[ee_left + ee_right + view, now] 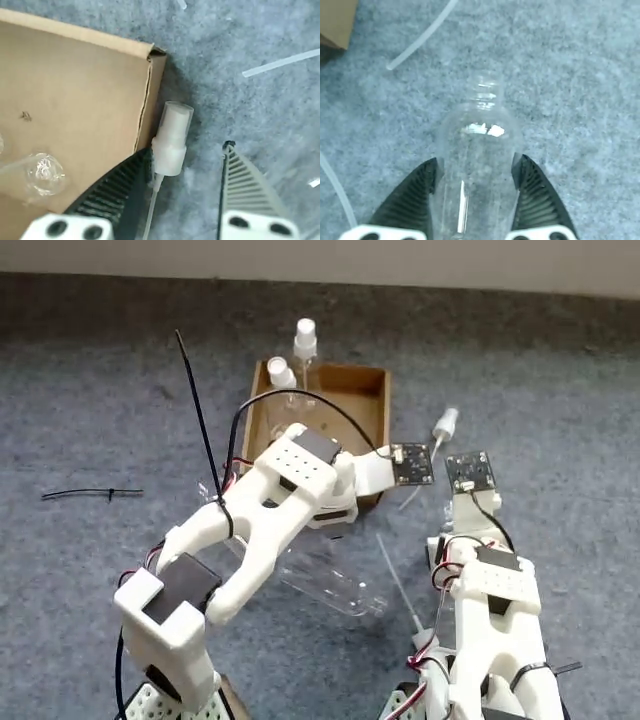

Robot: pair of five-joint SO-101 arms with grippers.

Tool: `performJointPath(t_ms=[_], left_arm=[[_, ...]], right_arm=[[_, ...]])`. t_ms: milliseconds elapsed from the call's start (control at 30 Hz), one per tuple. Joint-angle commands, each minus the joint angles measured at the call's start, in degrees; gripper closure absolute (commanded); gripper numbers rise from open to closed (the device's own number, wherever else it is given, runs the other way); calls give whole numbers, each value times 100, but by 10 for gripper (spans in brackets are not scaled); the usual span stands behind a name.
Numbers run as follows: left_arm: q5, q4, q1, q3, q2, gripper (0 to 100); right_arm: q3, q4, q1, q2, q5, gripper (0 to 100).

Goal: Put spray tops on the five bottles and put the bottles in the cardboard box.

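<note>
Cardboard box point(372, 390): two capped bottles point(282, 373); right end effector point(476, 163): one bottle point(476, 130).

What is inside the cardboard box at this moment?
Two bottles with spray tops stand at the far side of the cardboard box. In the high view the left arm covers its near part, so what lies there cannot be seen.
</note>
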Motion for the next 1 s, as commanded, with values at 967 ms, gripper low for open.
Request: performJointPath(t_ms=[967], left_arm=[[-26, -659, 22, 66, 444, 843]], right_arm=[[154, -22, -66, 92, -44, 995]])
